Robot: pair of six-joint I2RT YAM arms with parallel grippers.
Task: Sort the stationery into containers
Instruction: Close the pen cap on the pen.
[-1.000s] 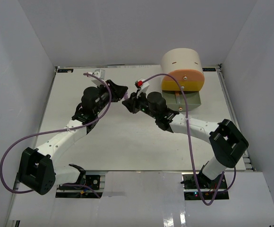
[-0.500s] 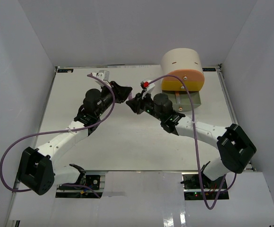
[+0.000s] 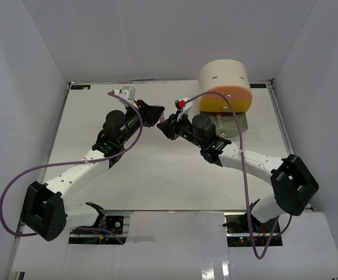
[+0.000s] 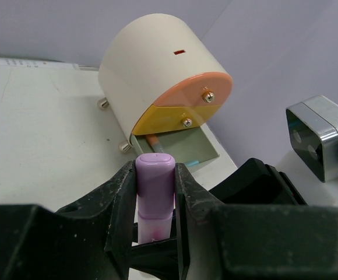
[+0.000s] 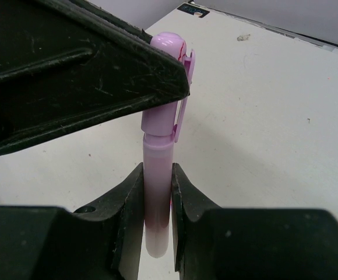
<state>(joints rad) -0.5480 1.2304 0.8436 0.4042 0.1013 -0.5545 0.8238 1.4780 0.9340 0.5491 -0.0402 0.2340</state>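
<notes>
Two arms reach out from their bases at the near edge of the table (image 3: 157,175) and meet nose to nose above its middle, slightly toward the far side. Between them is a single purple marker (image 4: 155,175), held clear of the tabletop and shared by both. The left gripper (image 3: 153,114) is clamped on the marker's cap end, its two black fingers (image 4: 122,204) pressed flat against either side of the rounded purple top. The right gripper (image 3: 169,125) is closed more narrowly around the paler barrel below the cap. From the right wrist view the clip on the cap shows along one side, and one of the left arm's fingers lies across the cap above. Neither set of fingers has any slack around the marker. Purple cables loop from each arm back toward the bases. Beyond the grippers, at the far right of the table, stands the round cream organiser (image 3: 222,74). Its peach-orange drawer (image 4: 192,93) and yellow drawer (image 4: 169,119) are pushed in, each with a small knob on its front. The grey-green drawer (image 4: 186,153) beneath them is pulled out, and a thin pen (image 4: 155,142) with an orange end lies inside it.
</notes>
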